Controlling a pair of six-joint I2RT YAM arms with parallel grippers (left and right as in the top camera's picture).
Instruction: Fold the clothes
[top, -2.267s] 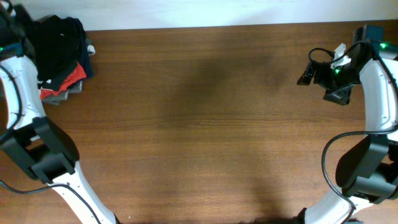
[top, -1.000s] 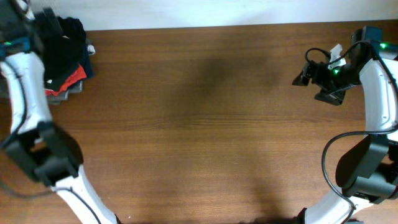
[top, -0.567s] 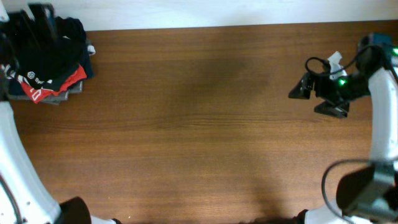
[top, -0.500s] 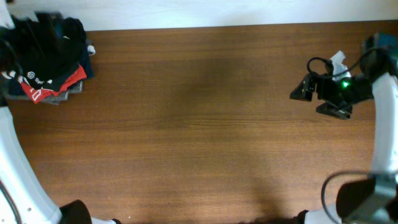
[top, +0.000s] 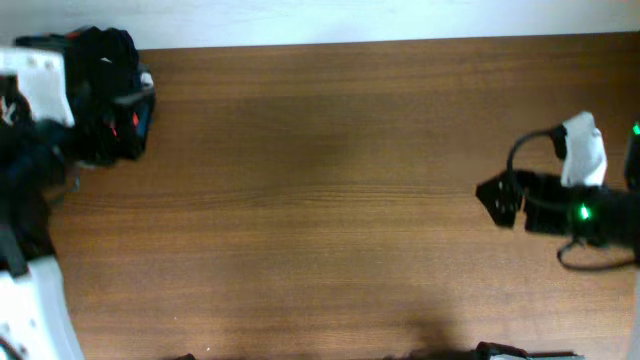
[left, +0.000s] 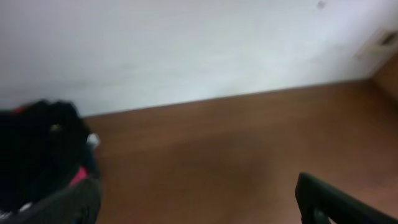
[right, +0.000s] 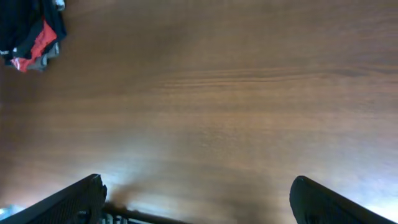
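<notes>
The clothes (top: 108, 52) are black fabric heaped on top of a pile at the table's far left corner. The left arm partly covers them from above. In the left wrist view the pile (left: 37, 146) sits low at the left, beside the left finger (left: 74, 202). My left gripper (left: 198, 185) is open wide, with only bare wood between its fingers. My right gripper (top: 497, 198) hovers over the right side of the table, far from the pile. It is open and holds nothing. In the right wrist view the pile (right: 25, 25) lies far off at the top left.
Red fabric (right: 42, 38) and a grey edge show under the black in the pile. A white wall (left: 186, 43) runs along the table's back edge. Brown wooden tabletop (top: 320, 200) lies between the two arms.
The left arm has swung over the pile and now hides much of it. The right gripper has moved toward the table's front and stayed fully open.
</notes>
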